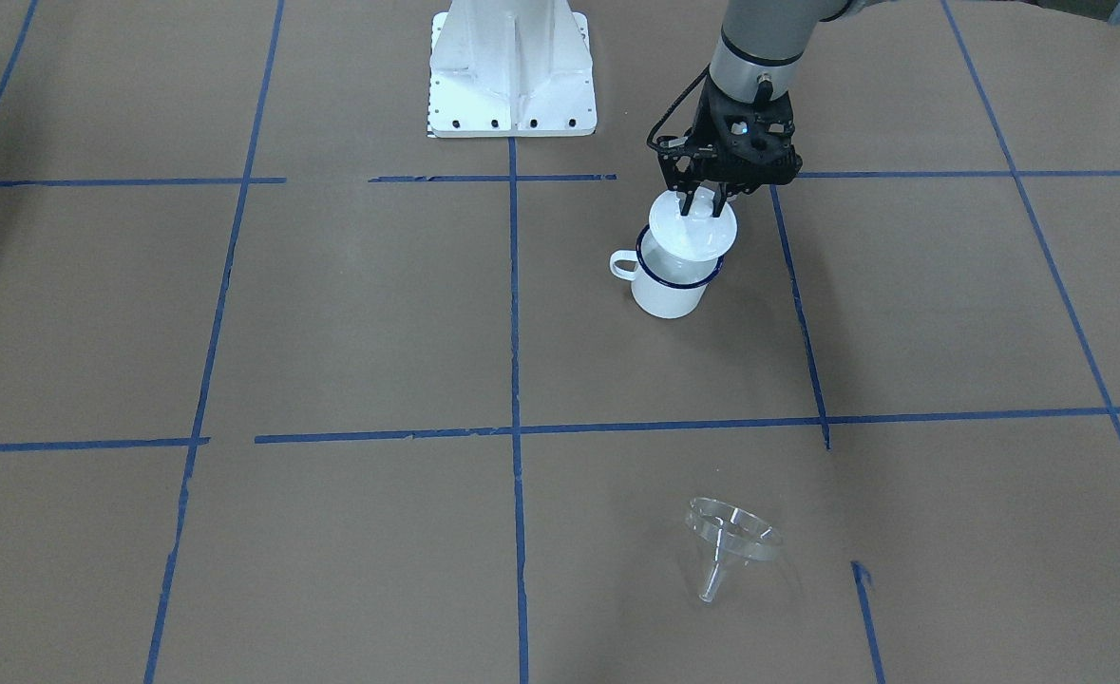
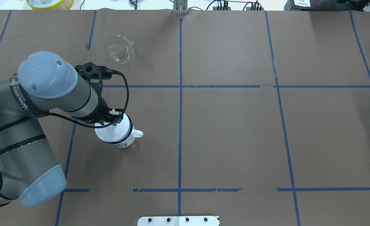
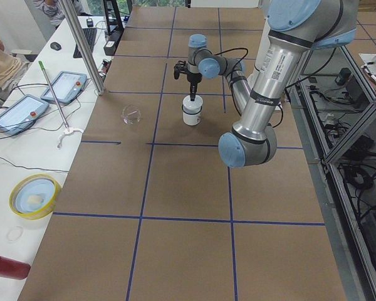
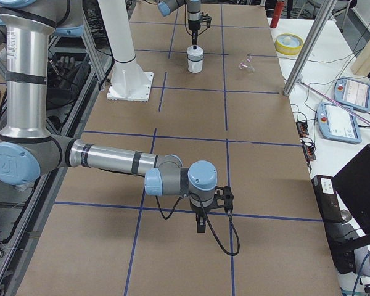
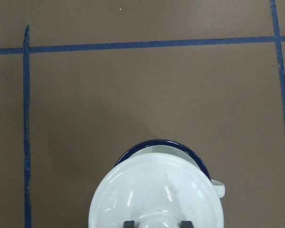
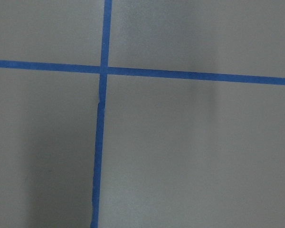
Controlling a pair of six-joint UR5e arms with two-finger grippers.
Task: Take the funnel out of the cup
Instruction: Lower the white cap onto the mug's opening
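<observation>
The clear funnel point(image 1: 729, 541) lies on its side on the brown table, far from the cup; it also shows in the overhead view point(image 2: 121, 49). The cup point(image 1: 671, 285) is a white mug with a dark blue rim, standing upright with its handle out to one side. My left gripper point(image 1: 702, 204) is shut on the knob of a round white lid point(image 1: 692, 228) and holds it over the cup's mouth, slightly off-centre. I cannot tell whether the lid touches the rim. My right gripper point(image 4: 200, 229) shows only in the exterior right view, low over bare table; I cannot tell its state.
The white robot base point(image 1: 512, 85) stands behind the cup. Blue tape lines point(image 1: 514, 313) cross the table. A yellow tub point(image 2: 50, 3) sits beyond the far edge. A metal pole point(image 3: 81, 44) and operator tablets stand along that far side.
</observation>
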